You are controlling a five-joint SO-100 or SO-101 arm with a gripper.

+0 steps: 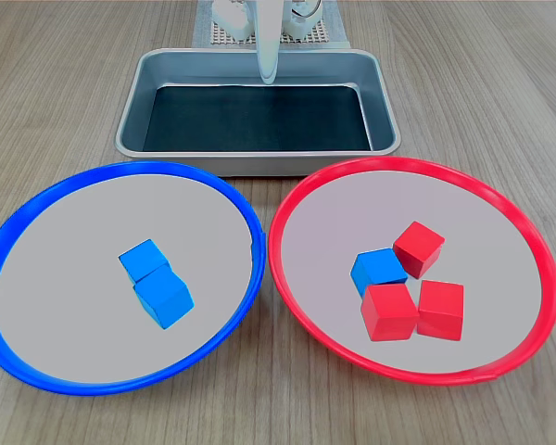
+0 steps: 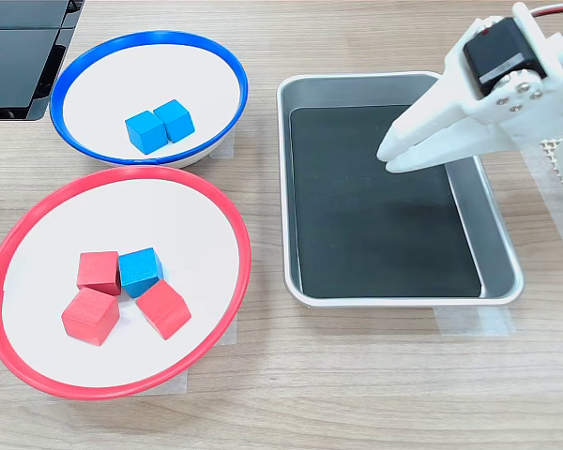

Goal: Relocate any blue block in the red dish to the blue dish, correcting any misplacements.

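Fingers (image 2: 391, 157) nearly together, holding nothing, poised above the metal tray (image 2: 291, 187), well apart from both dishes. Blue block (image 2: 141, 271) lying in the red dish (image 2: 227, 225), wedged among three red cubes (image 2: 98, 271) (touching at least two, judging from both exterior views). Best approached from straight above, spread wide first, closing on whichever two faces stand free of the reds. Then over to the blue dish (image 2: 239, 84), set beside the two blue cubes (image 2: 159, 126) already there.
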